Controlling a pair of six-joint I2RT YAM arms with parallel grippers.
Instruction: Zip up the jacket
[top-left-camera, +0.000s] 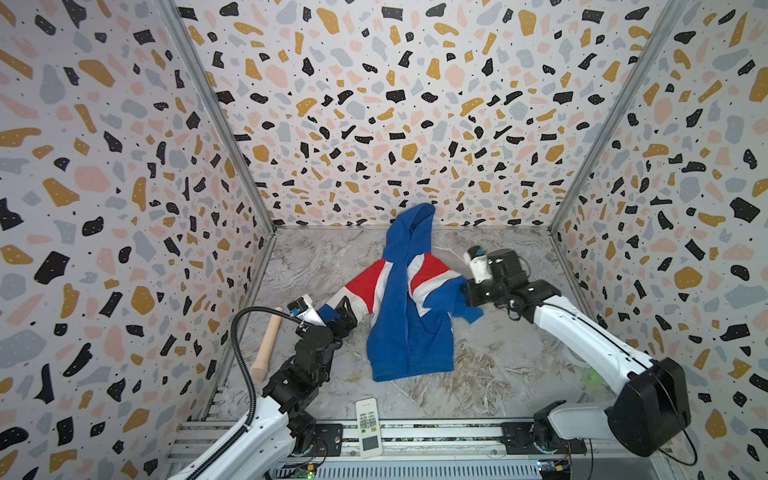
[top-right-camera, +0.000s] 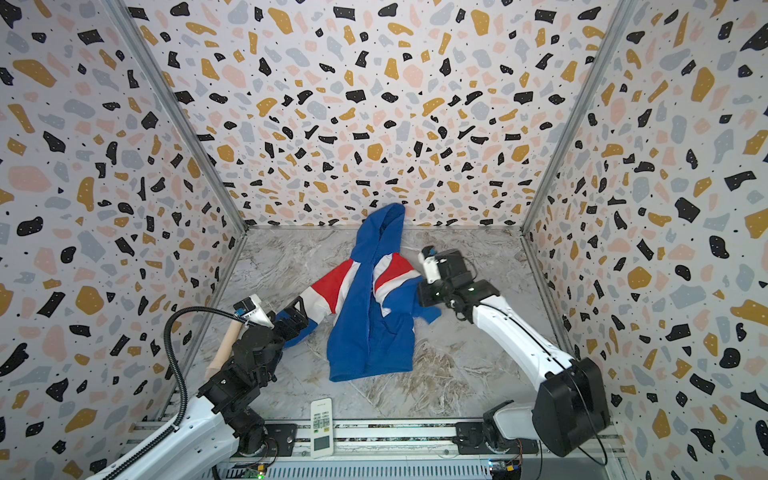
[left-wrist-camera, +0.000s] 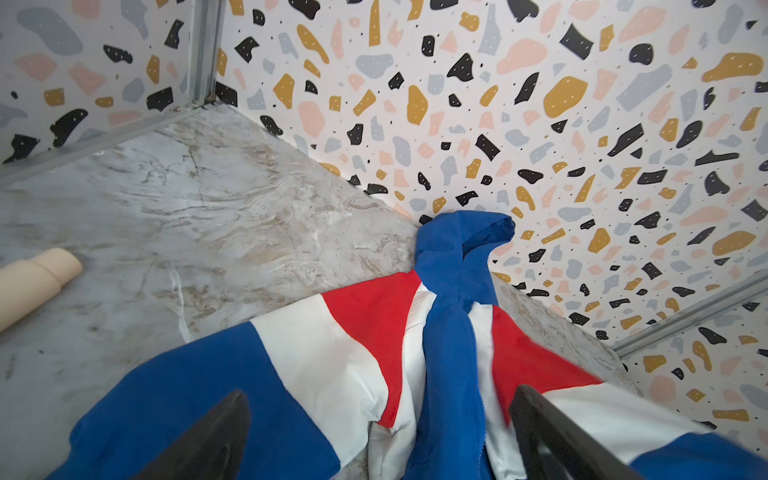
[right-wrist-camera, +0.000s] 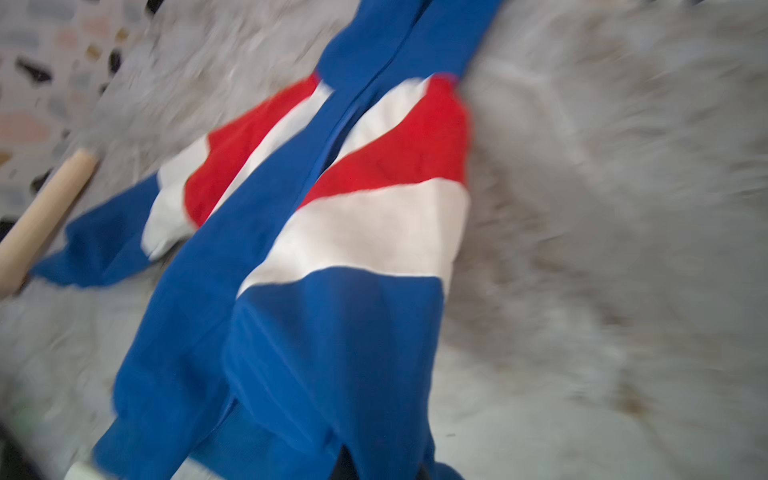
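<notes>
- The jacket (top-left-camera: 409, 332) lies in the middle of the surface (top-left-camera: 498, 374). Its hood (top-left-camera: 409, 232) is at 12 o'clock and leans on the far wall, and its hem (top-left-camera: 411, 372) is at 6 o'clock, so its long axis runs from 12 to 6.
- The zip line (left-wrist-camera: 476, 357) follows this same axis down the blue front. I cannot tell where the slider sits, nor how much of the zip is closed.
- The left jaws are wide open and hold nothing. They hover over the blue end of the striped sleeve (top-left-camera: 361, 286), at about 8 o'clock from the jacket's middle.
- The right jaws are closed and seem to pinch the blue end of the other sleeve (top-left-camera: 436, 276), at about 3 o'clock. The right wrist view is blurred, so the grip itself is not sharp.
- In my judgement, both jaws stand at the sides, off the zip line. The hem end lies toward 4 o'clock from the left jaws and toward 7 o'clock from the right jaws. Neither is clearly nearer, but the left jaws are free.
- A wooden roller (top-left-camera: 268, 340) lies at 9 o'clock and a remote control (top-left-camera: 368, 428) at 6 o'clock, both apart from the jacket.
</notes>
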